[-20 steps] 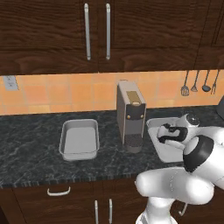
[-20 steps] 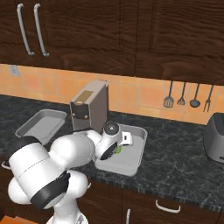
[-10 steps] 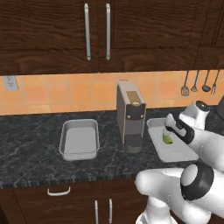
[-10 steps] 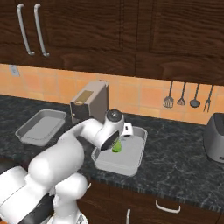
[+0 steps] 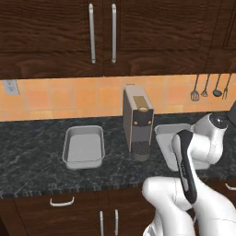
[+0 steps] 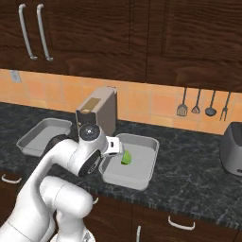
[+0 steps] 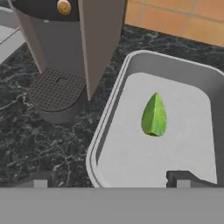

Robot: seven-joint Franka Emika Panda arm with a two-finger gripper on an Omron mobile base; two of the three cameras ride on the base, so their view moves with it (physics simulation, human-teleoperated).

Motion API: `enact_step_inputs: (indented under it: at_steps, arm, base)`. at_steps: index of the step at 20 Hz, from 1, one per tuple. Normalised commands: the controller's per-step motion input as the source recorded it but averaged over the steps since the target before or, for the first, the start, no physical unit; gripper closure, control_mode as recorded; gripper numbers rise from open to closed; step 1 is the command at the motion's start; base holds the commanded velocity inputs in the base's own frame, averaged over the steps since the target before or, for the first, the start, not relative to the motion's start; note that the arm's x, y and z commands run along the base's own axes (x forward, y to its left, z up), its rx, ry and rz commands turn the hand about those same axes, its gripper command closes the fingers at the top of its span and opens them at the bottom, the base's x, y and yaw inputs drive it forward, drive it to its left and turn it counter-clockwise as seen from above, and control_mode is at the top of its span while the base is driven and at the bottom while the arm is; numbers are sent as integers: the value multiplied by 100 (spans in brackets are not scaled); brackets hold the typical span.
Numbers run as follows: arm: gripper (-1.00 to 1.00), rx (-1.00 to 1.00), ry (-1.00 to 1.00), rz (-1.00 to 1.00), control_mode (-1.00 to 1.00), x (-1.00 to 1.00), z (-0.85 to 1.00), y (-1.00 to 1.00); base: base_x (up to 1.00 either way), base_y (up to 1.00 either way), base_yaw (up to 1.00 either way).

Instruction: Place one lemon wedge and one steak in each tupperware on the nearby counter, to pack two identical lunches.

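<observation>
My claw (image 7: 109, 178) is released, its jaws wide apart and holding nothing, above the near edge of the right tupperware (image 6: 142, 176) on the worktop (image 6: 198, 179). The lemon wedge (image 7: 154, 116) lies inside this tray, just ahead of my claw, with its long axis pointing away from me. The left tupperware (image 5: 84, 161) looks empty, well apart to the left of the coffee machine (image 5: 137, 120).

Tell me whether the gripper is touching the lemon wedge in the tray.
Apart. In the hand view the open gripper sits below the lemon wedge, with bare tray floor showing between the fingers and the wedge.
</observation>
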Motion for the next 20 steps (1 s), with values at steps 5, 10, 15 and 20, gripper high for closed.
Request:
enact_step_inputs:
  at_steps: [5,10,15,20]
  arm:
    - [-100,13,-31,-23,-100,-91,2,54]
    - [-100,5,-7,-10,-100,-33,-22,56]
    - [-100,-1,-1,-7,-100,21,-48,68]
    - [-100,-1,-1,-1,100,0,-9,5]
  base:
    - [0,0,0]
    - [0,0,0]
    - [0,0,0]
    - [-41,-16,-9]
